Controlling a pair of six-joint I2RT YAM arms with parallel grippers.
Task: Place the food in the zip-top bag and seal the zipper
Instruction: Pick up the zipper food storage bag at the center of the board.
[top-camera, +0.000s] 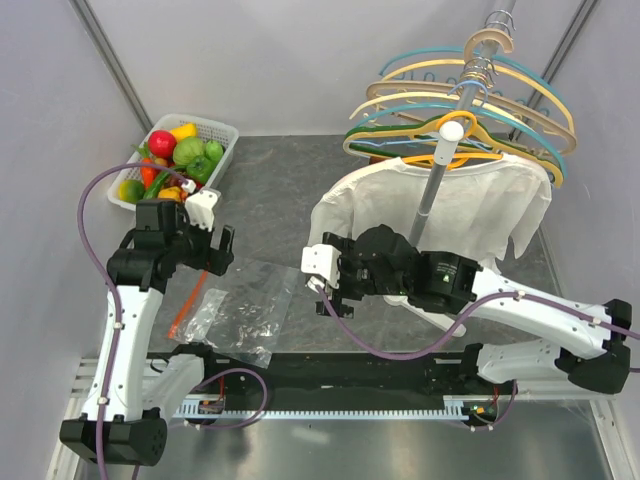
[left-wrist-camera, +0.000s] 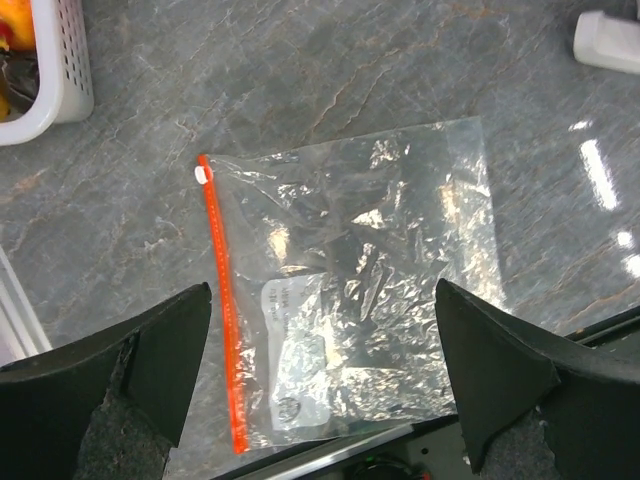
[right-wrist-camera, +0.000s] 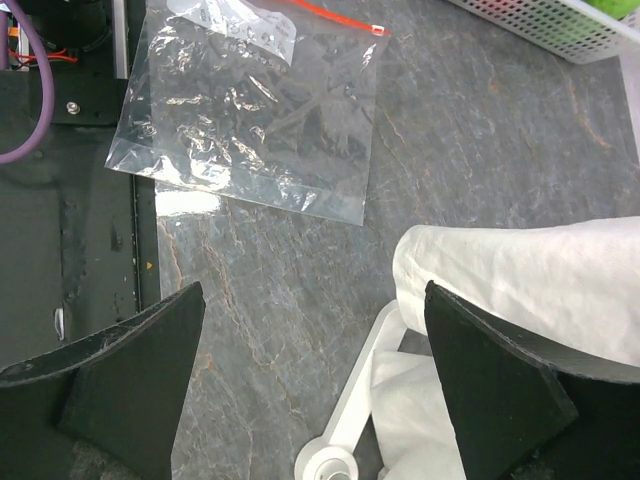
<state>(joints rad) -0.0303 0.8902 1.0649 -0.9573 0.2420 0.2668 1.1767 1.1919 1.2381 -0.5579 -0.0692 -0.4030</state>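
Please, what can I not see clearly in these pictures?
- zipper: sealed or open, too fine to tell in the left wrist view; in the top view the left end effector covers its far end.
- basket: cut off by the left wrist view's top-left edge.
- food: lower pieces hidden under upper ones, top view.

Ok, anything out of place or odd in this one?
The zip-top bag lies crumpled, one corner overhanging the table onto the black rail. A hanger stand with a white shirt crowds the right side, unrelated to bagging. The food sits in the basket; nothing spilled.
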